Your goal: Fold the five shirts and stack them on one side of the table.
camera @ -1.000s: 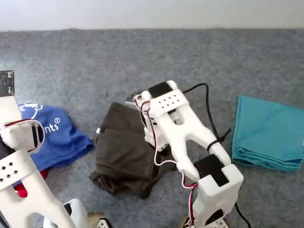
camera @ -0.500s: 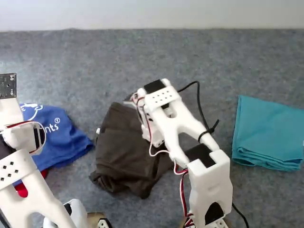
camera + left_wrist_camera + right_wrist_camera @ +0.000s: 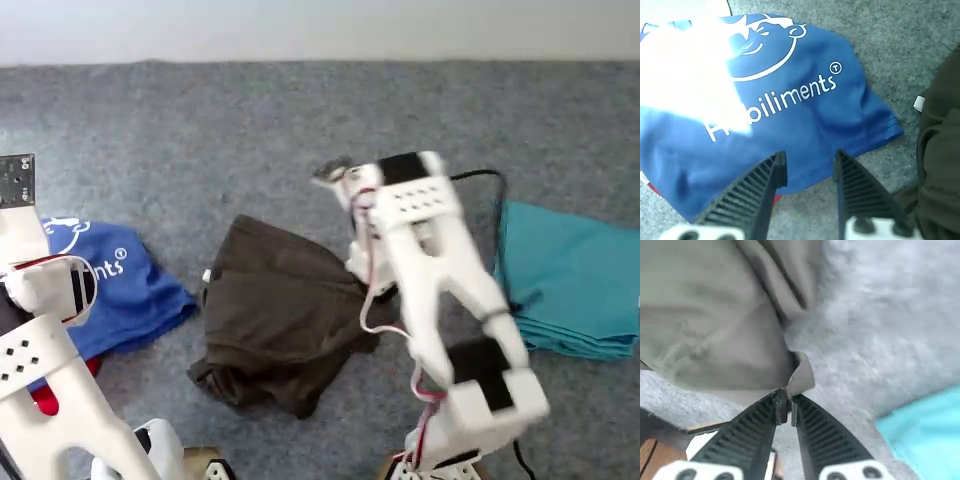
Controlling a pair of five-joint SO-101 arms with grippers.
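A crumpled dark brown shirt (image 3: 275, 320) lies at the table's middle. In the right wrist view my right gripper (image 3: 787, 405) is shut on a corner of the brown shirt (image 3: 715, 325), lifted a little off the carpet. From above, that arm (image 3: 430, 260) stands over the shirt's right edge. A blue printed shirt (image 3: 115, 285) lies at the left. My left gripper (image 3: 810, 159) hangs open just above the blue shirt (image 3: 765, 100), nothing between its fingers. A folded teal shirt (image 3: 565, 285) sits at the right, with its edge (image 3: 925, 440) close to my right gripper.
A bit of red cloth (image 3: 42, 400) pokes out from under the blue shirt near the left arm's base. Grey carpet (image 3: 200, 130) covers the table, with open room along the back. The brown shirt's edge (image 3: 940, 150) lies near the blue one.
The right arm has swung to the right, from over the brown shirt's middle to its right edge, drawing that side of the shirt outward. The left arm has not moved.
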